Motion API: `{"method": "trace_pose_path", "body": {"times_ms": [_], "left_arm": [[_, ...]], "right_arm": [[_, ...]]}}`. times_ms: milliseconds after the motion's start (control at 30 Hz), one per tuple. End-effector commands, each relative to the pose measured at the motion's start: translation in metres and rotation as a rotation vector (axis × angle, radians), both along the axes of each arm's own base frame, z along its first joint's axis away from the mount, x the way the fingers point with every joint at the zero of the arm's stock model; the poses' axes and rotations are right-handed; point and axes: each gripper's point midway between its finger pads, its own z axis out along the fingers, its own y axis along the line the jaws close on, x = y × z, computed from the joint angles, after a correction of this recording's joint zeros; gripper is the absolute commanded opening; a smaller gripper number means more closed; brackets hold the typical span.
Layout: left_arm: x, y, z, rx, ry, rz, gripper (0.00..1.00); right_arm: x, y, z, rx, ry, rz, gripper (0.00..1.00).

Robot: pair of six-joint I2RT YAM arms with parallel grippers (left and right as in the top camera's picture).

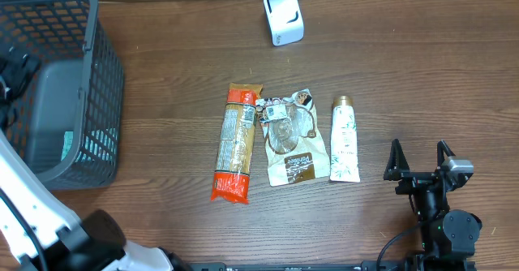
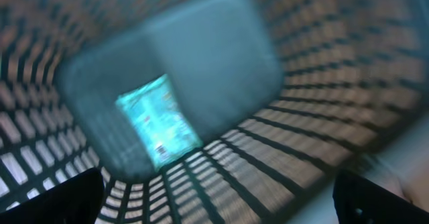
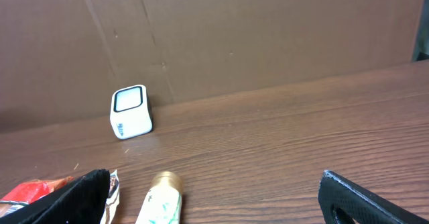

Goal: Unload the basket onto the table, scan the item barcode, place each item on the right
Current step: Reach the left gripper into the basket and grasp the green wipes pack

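A teal packet is seen lying flat on the bottom of the grey mesh basket, which is set at the far left corner of the counter. From this it is judged that one item is finished with: scanned and put away.

The left claw is held above the basket's mouth. Its two fingers are spread wide at the lower corners of the left wrist view, and nothing is gripped between them.

Three items are laid side by side in the middle of the counter, apart from both claws: an orange-red noodle packet, a clear pouch with a brown label just beside it, and a white tube with a gold cap. These are judged to be left to scan. A small label can be made out on the pouch, but no barcode can be read at this size.

The white scanner is stood near the far edge, well apart from the items.

The right claw is parked by the near edge toward the right corner, fully spread and empty, just beside the tube. By this judgement, roughly a quarter of the task is done.
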Motion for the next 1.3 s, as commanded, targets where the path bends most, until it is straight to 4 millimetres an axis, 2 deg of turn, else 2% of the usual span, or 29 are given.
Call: {"method": "trace_pose_path", "body": {"times_ms": [0, 133, 333, 500, 633, 800, 900, 933, 1000, 1167, 1200, 1267], "left_arm": [[-0.006, 0.016, -0.057, -0.157, 0.085, 0.234, 1.00], [0.000, 0.024, -0.114, -0.236, 0.182, 0.322, 1.00], [0.007, 0.026, -0.185, -0.339, 0.321, 0.366, 1.00], [0.006, 0.017, -0.229, -0.393, 0.441, 0.353, 1.00], [-0.003, 0.004, -0.261, -0.398, 0.562, 0.347, 1.00], [-0.008, -0.003, -0.287, -0.360, 0.640, 0.377, 1.00], [-0.007, -0.008, -0.294, -0.360, 0.651, 0.364, 0.98], [-0.007, -0.009, -0.295, -0.355, 0.655, 0.358, 0.93], [-0.005, -0.010, -0.295, -0.349, 0.656, 0.353, 0.77], [-0.005, -0.009, -0.295, -0.339, 0.664, 0.310, 0.68], [-0.006, -0.008, -0.295, -0.336, 0.666, 0.291, 0.64], [-0.005, -0.008, -0.295, -0.334, 0.667, 0.268, 0.50]], "right_arm": [[0.000, -0.002, -0.002, -0.003, -0.003, -0.010, 1.00], [0.000, -0.002, -0.002, -0.003, -0.003, -0.010, 1.00], [0.000, -0.002, -0.002, -0.003, -0.003, -0.010, 1.00], [0.000, -0.002, -0.002, -0.004, -0.003, -0.010, 1.00], [0.000, -0.002, -0.002, -0.003, -0.003, -0.010, 1.00], [0.000, -0.002, -0.002, -0.004, -0.003, -0.010, 1.00], [0.000, -0.002, -0.002, -0.003, -0.003, -0.010, 1.00], [0.000, -0.002, -0.002, -0.003, -0.003, -0.010, 1.00], [0.000, -0.002, -0.002, -0.004, -0.003, -0.010, 1.00], [0.000, -0.002, -0.002, -0.003, -0.003, -0.010, 1.00], [0.000, -0.002, -0.002, -0.004, -0.003, -0.010, 1.00], [0.000, -0.002, -0.002, -0.004, -0.003, -0.010, 1.00]]}}
